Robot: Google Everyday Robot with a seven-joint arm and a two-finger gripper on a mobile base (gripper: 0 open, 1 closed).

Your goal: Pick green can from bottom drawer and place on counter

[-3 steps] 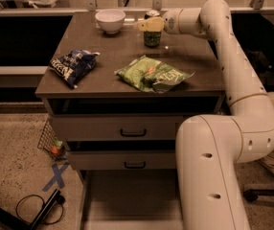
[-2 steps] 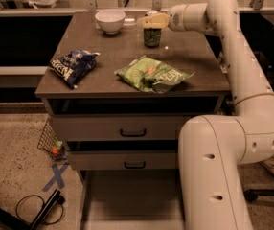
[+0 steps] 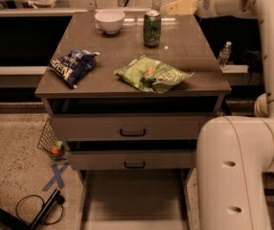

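Note:
The green can [image 3: 152, 28] stands upright on the counter [image 3: 189, 47], at the back and just right of centre. My gripper [image 3: 168, 8] hangs above the counter's back edge, up and to the right of the can and apart from it. The bottom drawer [image 3: 134, 200] is pulled out at the foot of the cabinet, and its flat floor shows bare.
A white bowl [image 3: 110, 20] sits at the back left, a blue chip bag [image 3: 72, 66] at the left and a green chip bag [image 3: 152, 74] at the front. The two drawers [image 3: 132, 128] with black handles are closed. My white body [image 3: 237, 171] stands at the right. A bottle [image 3: 224, 54] stands behind.
The gripper, which was at the can, has drawn back up and to the right. The can stays standing alone on the counter.

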